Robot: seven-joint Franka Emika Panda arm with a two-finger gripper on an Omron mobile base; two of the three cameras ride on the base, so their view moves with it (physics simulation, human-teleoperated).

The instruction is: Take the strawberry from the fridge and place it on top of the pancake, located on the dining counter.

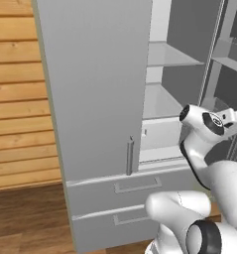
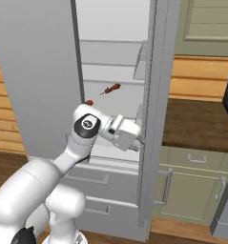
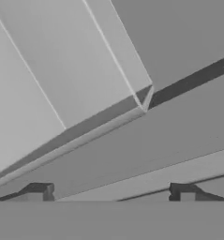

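Rendered frames, evenly and softly lit, no glare. Fridge (image 1: 100, 89) interior brightest at upper centre of both base views. Faint shading under shelves. Hand view flat grey, low contrast, slightly soft.

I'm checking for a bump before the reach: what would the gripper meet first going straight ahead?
Probably the fridge itself: the open gripper faces pale inner panels and an edge close ahead, though the depth is unclear.

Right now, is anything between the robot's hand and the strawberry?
Nothing visible blocks it. The fridge stands open, and the small red thing on its shelf, likely the strawberry, lies up and left of the open gripper, which faces the open door instead.
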